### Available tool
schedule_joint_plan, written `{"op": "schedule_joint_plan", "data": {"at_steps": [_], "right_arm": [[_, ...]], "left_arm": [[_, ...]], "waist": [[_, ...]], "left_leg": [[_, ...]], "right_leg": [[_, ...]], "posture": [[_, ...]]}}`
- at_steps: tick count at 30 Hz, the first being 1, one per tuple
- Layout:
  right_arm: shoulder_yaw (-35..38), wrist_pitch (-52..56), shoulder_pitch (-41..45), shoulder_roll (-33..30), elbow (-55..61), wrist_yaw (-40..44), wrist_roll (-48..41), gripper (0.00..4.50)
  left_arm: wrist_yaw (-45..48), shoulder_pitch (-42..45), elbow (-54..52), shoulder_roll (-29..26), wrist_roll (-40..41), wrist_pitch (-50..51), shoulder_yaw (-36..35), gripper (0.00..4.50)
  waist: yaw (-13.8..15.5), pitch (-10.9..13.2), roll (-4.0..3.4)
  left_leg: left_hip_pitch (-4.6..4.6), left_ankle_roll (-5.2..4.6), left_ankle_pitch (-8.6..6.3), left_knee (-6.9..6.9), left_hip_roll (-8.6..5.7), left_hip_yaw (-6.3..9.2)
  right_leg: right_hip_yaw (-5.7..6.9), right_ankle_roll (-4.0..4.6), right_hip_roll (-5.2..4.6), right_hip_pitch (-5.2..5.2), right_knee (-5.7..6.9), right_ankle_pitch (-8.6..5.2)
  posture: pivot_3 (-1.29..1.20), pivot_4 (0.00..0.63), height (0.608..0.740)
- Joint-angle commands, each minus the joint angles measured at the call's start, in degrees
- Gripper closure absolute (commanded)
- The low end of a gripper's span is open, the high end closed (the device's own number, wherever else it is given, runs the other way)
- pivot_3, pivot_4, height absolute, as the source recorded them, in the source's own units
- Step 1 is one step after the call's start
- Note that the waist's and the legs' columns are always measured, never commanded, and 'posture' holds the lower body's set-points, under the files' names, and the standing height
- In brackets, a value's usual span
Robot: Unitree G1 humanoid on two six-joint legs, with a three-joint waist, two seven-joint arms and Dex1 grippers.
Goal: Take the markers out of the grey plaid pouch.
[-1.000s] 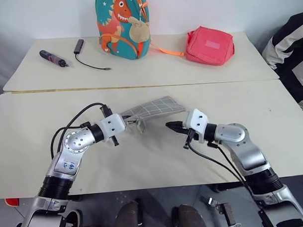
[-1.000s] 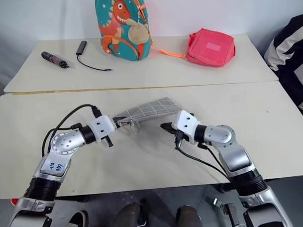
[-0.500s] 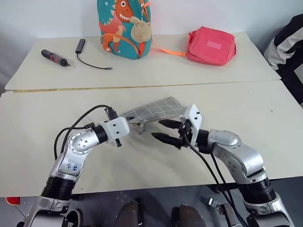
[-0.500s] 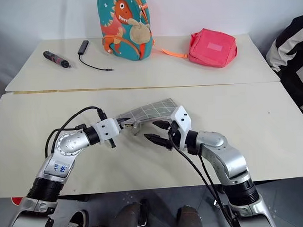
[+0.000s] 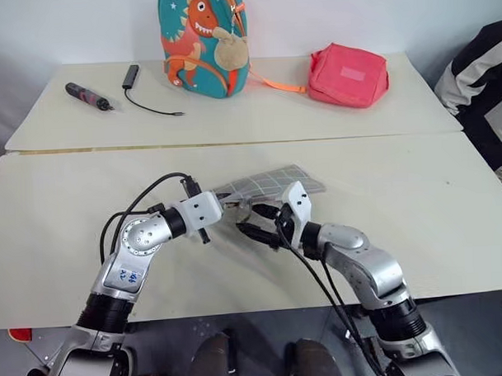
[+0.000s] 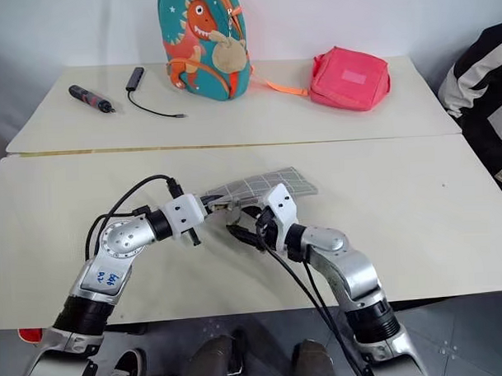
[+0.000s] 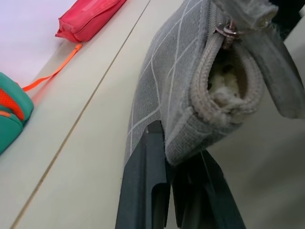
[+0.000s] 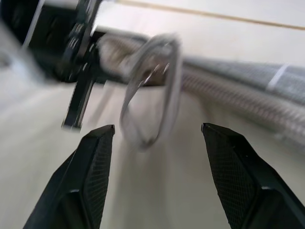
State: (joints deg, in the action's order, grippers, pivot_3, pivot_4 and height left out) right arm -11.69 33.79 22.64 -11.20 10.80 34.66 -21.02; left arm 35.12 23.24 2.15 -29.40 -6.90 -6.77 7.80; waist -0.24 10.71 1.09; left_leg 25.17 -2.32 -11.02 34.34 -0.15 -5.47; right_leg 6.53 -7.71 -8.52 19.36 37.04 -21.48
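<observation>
A: Grey plaid pouch (image 5: pixel 271 184) is lifted off the near table (image 5: pixel 54 211), level, in front of the robot. Left gripper (image 7: pixel 178 164) is clamped on one end corner, fingers together on the fabric

B: Right gripper (image 5: pixel 259 221)?

A: Jaws apart, nothing in them. It sits just below the pouch's open end, beside the left gripper. Right wrist view has a grey loop (image 8: pixel 152 90), strap or zip pull, can't tell which, hanging between the two fingers (image 8: pixel 93 167)

B: Zip open?

A: Partly, judging by the left wrist view: mouth (image 7: pixel 228 81) gapes a bit, pale lining inside. No markers visible, presumably in there

B: So the step is?

A: My read: widen the opening or reach in. To do it well, keep the left grip firm and the pouch steady so the mouth doesn't swing. Right should close on the loop near its base, not the tip, then pull along the zip line, away from the left gripper. Pulling sideways would just twist the fabric

B: Risks?

A: Loop is thin and floppy, easy to miss. Pouch could also slip from the corner grip if the pull is hard

B: Rest of the scene?

A: Far table: dino backpack (image 5: pixel 203 41), pink bag (image 5: pixel 348 76), dark tool (image 5: pixel 87 96), cable (image 5: pixel 141 97). All well apart from the pouch
</observation>
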Motion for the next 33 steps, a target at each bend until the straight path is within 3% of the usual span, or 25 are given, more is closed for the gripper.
{"op": "schedule_joint_plan", "data": {"at_steps": [1,2,5,12,19,33], "right_arm": [[2.1,-0.5,1.4,2.1,0.4,-0.9,-2.1,1.47],[2.5,-0.5,1.6,2.5,0.5,-1.1,-2.4,1.47],[2.7,0.4,1.5,2.1,1.4,-0.2,-3.3,2.09],[1.5,0.0,0.3,-0.7,2.6,1.9,-3.3,4.47],[0.2,-2.7,-0.8,-5.0,2.0,4.3,-0.1,4.47],[9.5,-8.8,0.8,-18.6,-6.6,8.6,2.0,4.47]], "left_arm": [[0.4,-0.5,-3.0,-0.2,0.9,-0.5,-0.4,4.50],[0.5,-0.5,-2.9,-0.3,0.5,-0.7,-0.2,4.50],[0.0,-0.4,-2.6,-0.5,-0.3,-1.0,-0.2,4.50],[-0.6,-0.2,-1.5,-0.9,-1.1,-1.9,-0.3,4.50],[-1.1,0.3,-0.5,-1.4,-1.5,-2.8,-1.1,4.50],[1.5,-1.5,2.6,-7.5,2.2,-6.2,-4.5,4.50]], "waist": [[0.0,0.0,0.00],[0.0,0.0,0.00],[0.1,0.0,0.00],[0.0,0.0,0.00],[0.1,0.0,0.00],[0.1,0.0,0.00]], "left_leg": [[0.00,0.00,0.00,0.00,0.00,0.00],[0.00,0.00,0.00,0.00,0.00,0.00],[0.00,0.00,0.00,0.00,-0.01,0.00],[0.00,0.00,-0.01,-0.05,-0.02,-0.02],[0.00,-0.01,0.00,-0.05,-0.01,-0.03],[-0.01,-0.01,-0.01,-0.06,-0.01,-0.05]], "right_leg": [[0.00,0.00,0.00,0.00,0.00,0.00],[-0.01,0.00,0.00,0.00,0.00,0.00],[-0.01,0.00,-0.01,0.00,-0.01,0.00],[-0.04,0.00,-0.01,0.03,-0.02,0.00],[-0.05,0.00,-0.01,0.04,-0.02,0.00],[-0.04,0.00,-0.04,0.03,-0.11,0.00]], "posture": [[0.00,0.150,0.740],[0.00,0.150,0.740],[0.00,0.150,0.740],[0.00,0.150,0.740],[0.00,0.150,0.740],[0.00,0.150,0.740]]}}
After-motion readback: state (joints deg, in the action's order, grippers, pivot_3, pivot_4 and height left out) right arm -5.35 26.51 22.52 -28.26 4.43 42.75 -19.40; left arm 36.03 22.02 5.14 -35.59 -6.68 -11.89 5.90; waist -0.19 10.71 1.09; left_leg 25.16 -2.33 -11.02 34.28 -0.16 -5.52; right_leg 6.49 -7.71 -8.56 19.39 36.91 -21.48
